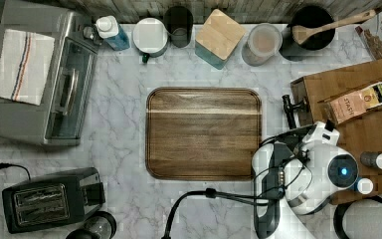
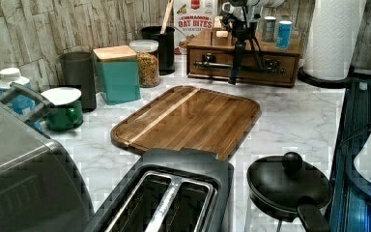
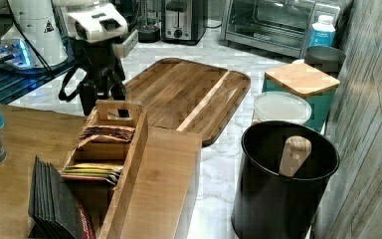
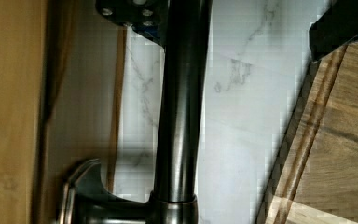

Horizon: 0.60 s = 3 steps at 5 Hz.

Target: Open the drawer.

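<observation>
The drawer (image 2: pixel 244 67) is the brown wooden front of a low box at the back of the counter in the left view, and it looks about flush with the box. Its long black bar handle (image 4: pixel 182 116) runs across the front (image 1: pixel 289 112). My gripper (image 2: pixel 235 67) hangs down right at the handle's middle. In the wrist view the gripper (image 4: pixel 235 18) is open, with the bar between the two black fingers (image 4: pixel 130 14) and close to one of them. From the right view the gripper (image 3: pixel 102 92) stands just beyond the box's wooden top (image 3: pixel 30 134), which hides the drawer.
A dark wooden tray (image 1: pixel 204 133) lies mid-counter, close to the handle. A tea organiser (image 3: pixel 104 149) and small tins (image 2: pixel 284 34) sit on the box. Canisters line the back wall, a paper towel roll (image 2: pixel 333 38) stands beside the box, and a toaster oven (image 1: pixel 64 94) and a toaster (image 1: pixel 49 199) occupy the top view's left.
</observation>
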Available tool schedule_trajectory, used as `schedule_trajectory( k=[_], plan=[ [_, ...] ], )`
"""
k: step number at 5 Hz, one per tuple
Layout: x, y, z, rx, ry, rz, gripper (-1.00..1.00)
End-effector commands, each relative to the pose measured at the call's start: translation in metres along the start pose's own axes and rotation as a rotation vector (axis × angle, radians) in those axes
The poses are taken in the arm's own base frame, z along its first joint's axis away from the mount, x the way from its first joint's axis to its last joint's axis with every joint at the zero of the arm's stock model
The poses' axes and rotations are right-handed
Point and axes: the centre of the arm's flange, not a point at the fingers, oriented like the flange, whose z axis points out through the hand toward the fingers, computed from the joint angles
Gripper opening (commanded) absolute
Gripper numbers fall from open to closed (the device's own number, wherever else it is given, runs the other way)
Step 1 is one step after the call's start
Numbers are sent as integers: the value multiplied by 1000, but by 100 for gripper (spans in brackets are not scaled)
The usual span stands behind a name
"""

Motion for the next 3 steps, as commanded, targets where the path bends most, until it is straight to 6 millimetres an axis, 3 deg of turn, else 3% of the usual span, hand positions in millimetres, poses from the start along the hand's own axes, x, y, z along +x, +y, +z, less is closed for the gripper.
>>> schedule_trajectory(
  k=[1,3],
  plan=[
    [35,-49,-11,12,-91,-73,100],
    [36,-106,4,111,-108,-265,100]
  ],
)
